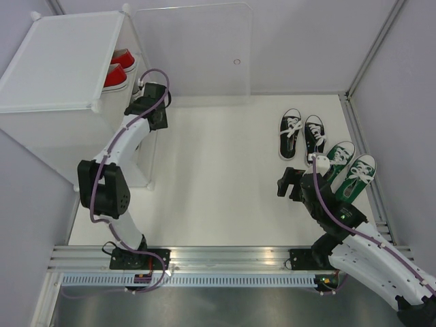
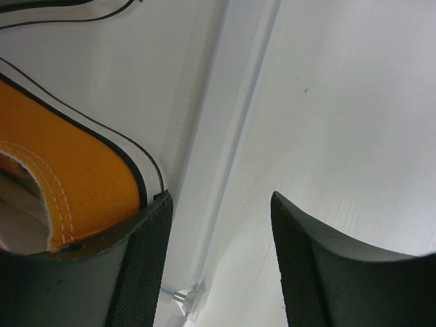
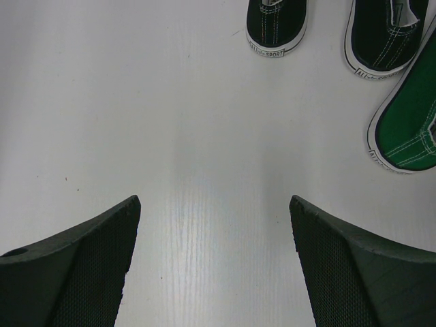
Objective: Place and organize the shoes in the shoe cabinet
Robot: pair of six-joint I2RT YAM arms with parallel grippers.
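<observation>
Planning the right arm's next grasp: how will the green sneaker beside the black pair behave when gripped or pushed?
The green sneaker looks light: small, canvas. Its upper would probably squash when squeezed, the white sole less so. Flat on the smooth table, it should slide, not roll or tip.

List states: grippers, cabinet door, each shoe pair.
left gripper: open, empty, at the shoe cabinet
right gripper: open, empty, above table
cabinet door: open
red shoes: shelved in cabinet
orange shoe: beside left gripper, not gripped
black shoes: on table, unshelved
green shoes: on table, unshelved
</observation>
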